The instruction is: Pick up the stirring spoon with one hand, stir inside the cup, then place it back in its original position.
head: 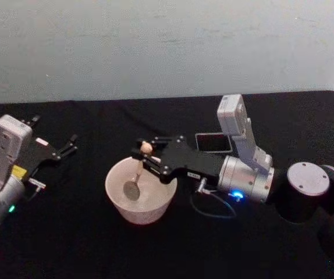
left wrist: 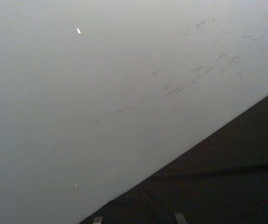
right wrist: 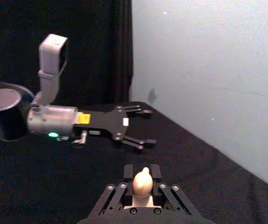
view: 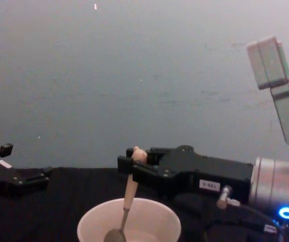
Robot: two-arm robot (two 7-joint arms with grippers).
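- The right gripper [view: 133, 164] reaches out over the cup [head: 146, 212]. Its two fingers are drawn narrow onto the stirring spoon [view: 129, 196], pinching the beige handle just under the carved knob.
- From that grip the spoon hangs almost upright (from the chest camera the handle slants a little toward the robot's left as it goes down). Its metal bowl sits low inside the cup, beneath the fingertips.
- I cannot tell whether the spoon's bowl touches the bottom of the cup.
- The cup stands directly below the fingertips, its rim apart from the fingers. The gripper's black body stretches back past the rim on the robot's right side.
- The dark square holder [head: 213, 142] lies flat on the table just behind the gripper's body on the far side, near the silver wrist [head: 245, 177] and well back from the fingertips.
- The left gripper [head: 69, 146] rests low over the black table [head: 68, 244], well apart from the right gripper and the cup, on the robot's left. Its fingers are spread wide with nothing between them.
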